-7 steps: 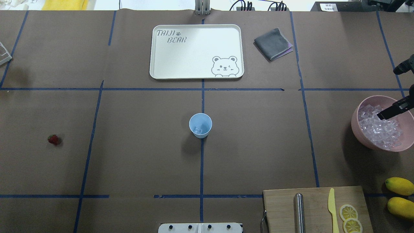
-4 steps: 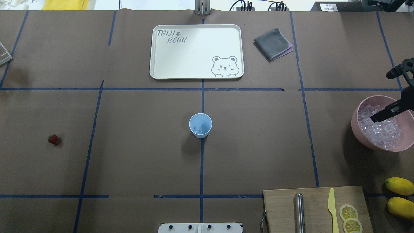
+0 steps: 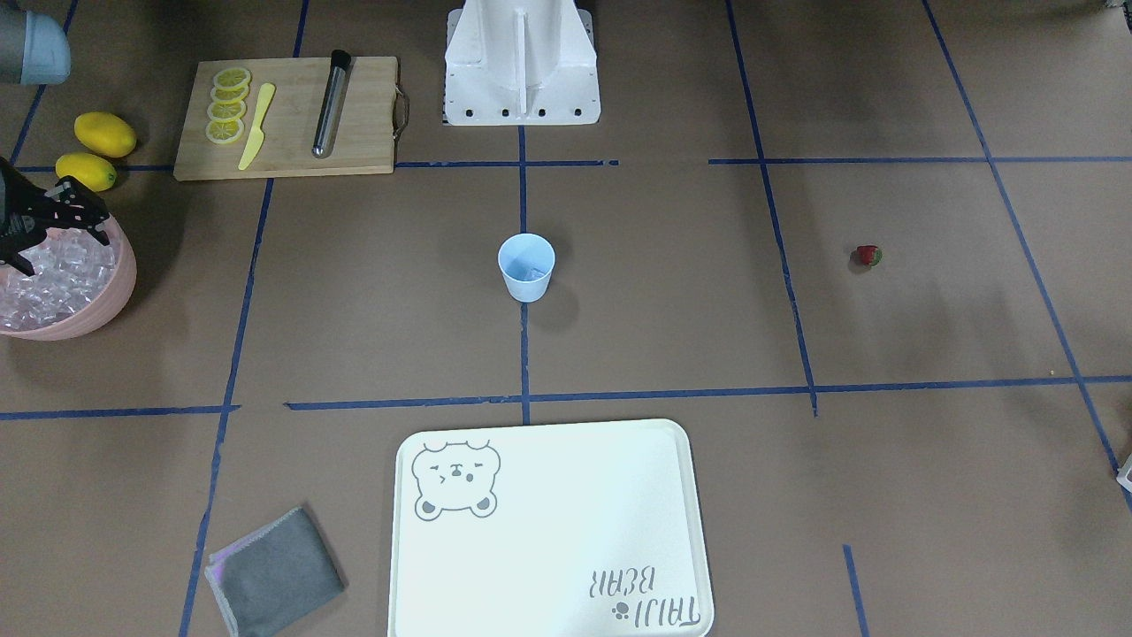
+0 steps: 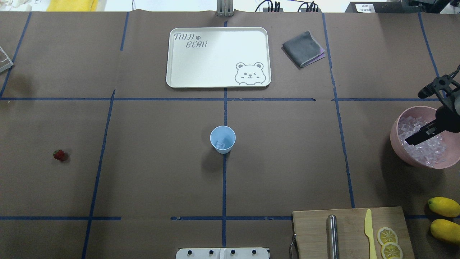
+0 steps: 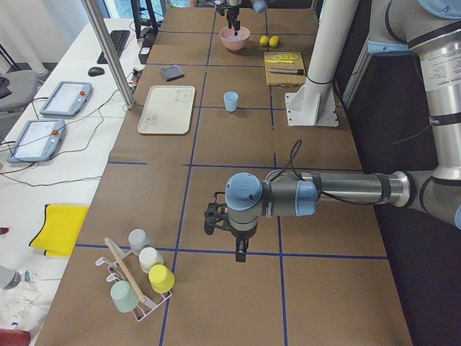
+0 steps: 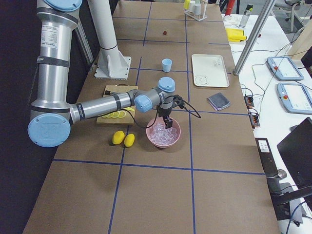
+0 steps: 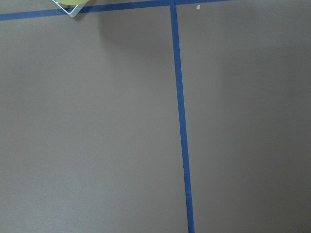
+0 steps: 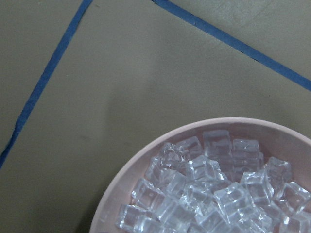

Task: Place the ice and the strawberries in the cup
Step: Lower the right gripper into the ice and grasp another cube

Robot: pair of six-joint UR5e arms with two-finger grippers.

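The pale-blue cup (image 4: 222, 139) stands upright at the table's centre, with a clear ice cube (image 4: 220, 144) inside; it also shows in the front view (image 3: 526, 265). The strawberry (image 4: 59, 155) lies alone on the far left. More ice (image 4: 429, 151) fills the pink bowl (image 4: 395, 142) on the right and shows close up in the right wrist view (image 8: 209, 194). My right gripper (image 4: 413, 118) hangs open over the bowl's left rim, holding nothing. My left gripper (image 5: 238, 245) shows only in the exterior left view, above bare table, and I cannot tell its state.
A white bear tray (image 4: 172, 72) and a grey cloth (image 4: 303, 48) lie at the back. A cutting board (image 4: 312, 230) with a metal rod, yellow knife and lemon slices is at front right, beside two lemons (image 4: 444, 207). A cup rack (image 5: 137, 277) stands at the left end.
My right gripper has moved left and a little toward the robot over the pink bowl, still open. Cup and strawberry have not moved.
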